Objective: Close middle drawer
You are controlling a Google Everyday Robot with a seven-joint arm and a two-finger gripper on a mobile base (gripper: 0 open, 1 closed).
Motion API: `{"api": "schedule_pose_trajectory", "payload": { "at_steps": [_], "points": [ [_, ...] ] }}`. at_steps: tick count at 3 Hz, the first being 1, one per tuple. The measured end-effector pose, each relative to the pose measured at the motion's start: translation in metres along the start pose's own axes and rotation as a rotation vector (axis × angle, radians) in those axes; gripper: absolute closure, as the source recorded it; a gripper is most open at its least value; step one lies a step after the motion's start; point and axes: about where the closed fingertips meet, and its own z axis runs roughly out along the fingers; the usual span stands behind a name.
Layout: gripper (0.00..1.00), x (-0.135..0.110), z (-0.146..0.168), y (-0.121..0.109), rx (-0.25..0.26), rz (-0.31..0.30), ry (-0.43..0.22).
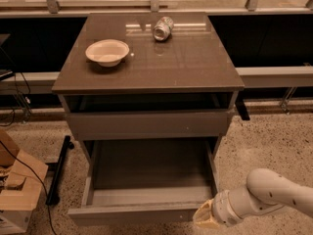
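Note:
The middle drawer (146,190) of the grey cabinet is pulled far out. I see its grey floor, low side walls and flat handle-less front panel (134,214) near the bottom edge of the camera view. The gripper (204,218) on my white arm sits at the bottom right, right at the drawer front's right end. The top drawer front (146,125) above is nearly flush with the cabinet.
On the cabinet top (186,67) stand a white bowl (107,52) at the left and a can (163,28) lying on its side at the back. A cardboard box (17,187) and a black cable lie on the floor at the left. A rail runs behind.

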Motion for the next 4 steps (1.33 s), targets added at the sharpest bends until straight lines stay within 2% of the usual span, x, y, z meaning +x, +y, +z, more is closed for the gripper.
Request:
{"api": "schedule_pose_trajectory", "payload": {
  "at_steps": [1, 2, 3, 4],
  "points": [
    [1.0, 0.018, 0.033, -0.022, -0.012, 0.012, -0.045],
    [1.0, 0.021, 0.05, -0.035, -0.017, 0.013, -0.079],
    [1.0, 0.021, 0.05, -0.035, -0.017, 0.013, -0.079],
    [1.0, -0.004, 0.062, -0.072, 0.005, -0.024, -0.131]
  ]
}}
